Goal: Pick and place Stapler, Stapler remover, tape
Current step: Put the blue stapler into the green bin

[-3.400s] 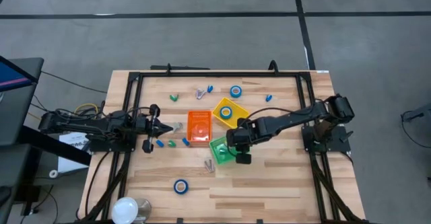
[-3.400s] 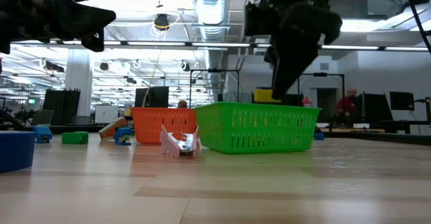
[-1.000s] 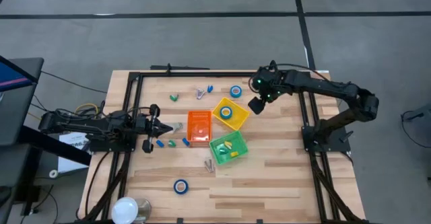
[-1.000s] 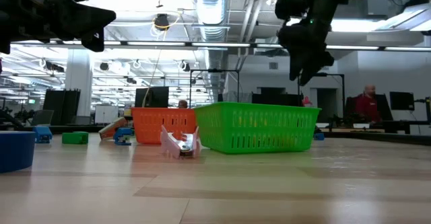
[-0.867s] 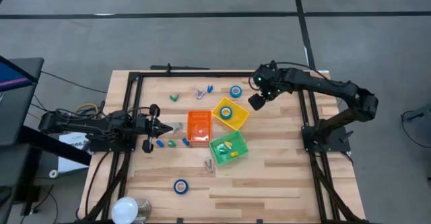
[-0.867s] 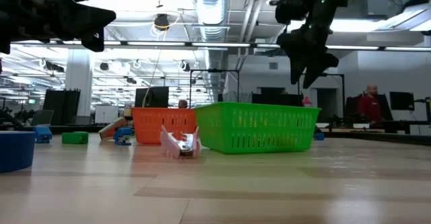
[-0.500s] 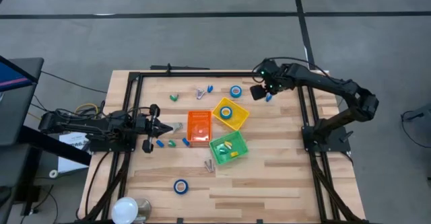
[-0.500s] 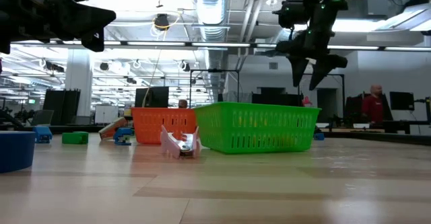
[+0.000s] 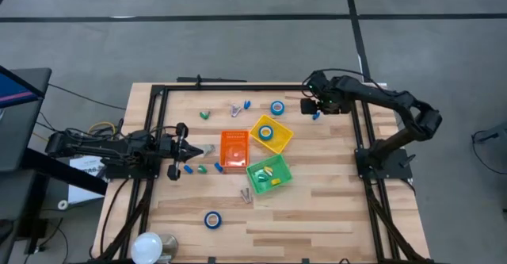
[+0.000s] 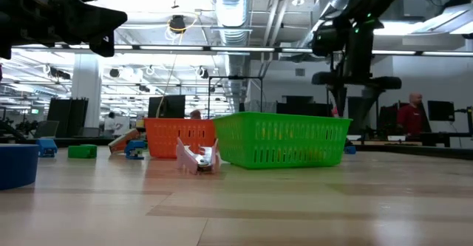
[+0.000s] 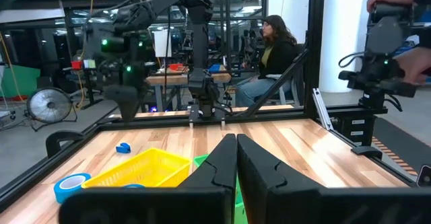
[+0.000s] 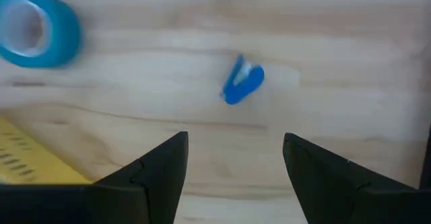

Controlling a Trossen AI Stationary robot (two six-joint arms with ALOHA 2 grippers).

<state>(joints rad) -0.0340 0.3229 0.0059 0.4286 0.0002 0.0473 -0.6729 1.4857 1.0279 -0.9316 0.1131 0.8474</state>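
My right gripper stands open above the far right part of the table, fingers pointing down, with a small blue stapler on the wood just beyond its fingertips; it touches nothing. In the high view this gripper is over the stapler. A roll of blue tape lies flat nearby. Another roll sits in the yellow bin, and a third lies near the front edge. My left gripper waits shut at the left side, holding nothing.
An orange bin and a green bin with small staplers inside stand mid-table. Silvery staple removers and small blue and green staplers lie scattered. A black frame rail runs beside my right arm. People show in the room behind.
My right gripper has swung from beside the yellow bin toward the table's far edge and a little right, tipped to point straight down, and now stands over the small blue stapler, part open. The yellow stapler it held before now lies in the green bin.
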